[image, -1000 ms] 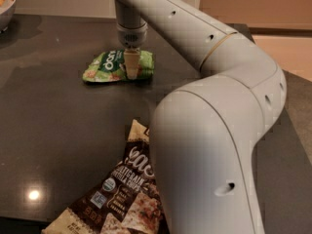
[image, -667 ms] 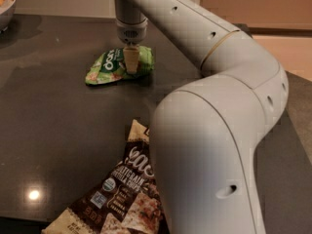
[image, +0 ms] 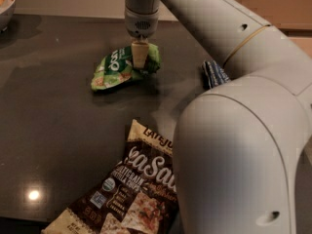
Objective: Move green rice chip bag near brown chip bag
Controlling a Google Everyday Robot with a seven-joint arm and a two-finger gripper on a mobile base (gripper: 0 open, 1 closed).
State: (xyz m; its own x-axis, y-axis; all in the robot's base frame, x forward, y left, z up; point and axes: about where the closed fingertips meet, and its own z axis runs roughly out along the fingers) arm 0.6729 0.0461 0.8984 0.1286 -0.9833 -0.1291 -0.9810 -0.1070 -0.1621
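Observation:
The green rice chip bag [image: 114,69] is small, crinkled and light green, and sits at the middle back of the dark table. My gripper [image: 140,58] comes straight down from above and is shut on the bag's right part. The bag hangs tilted, left end low, with a shadow under it. The brown chip bag [image: 127,189] with white "Sea Salt" lettering lies flat at the front of the table, below the green bag. Its right side is hidden behind my arm [image: 234,145].
A small dark-blue bag [image: 214,75] lies to the right of the green bag, partly behind my arm. A bowl [image: 4,14] with orange pieces stands at the far left corner. The dark table [image: 53,130] ends close to the bottom left.
My gripper has moved a little to the right with the green bag, which now hangs tilted. My arm has swung right, uncovering the dark-blue bag.

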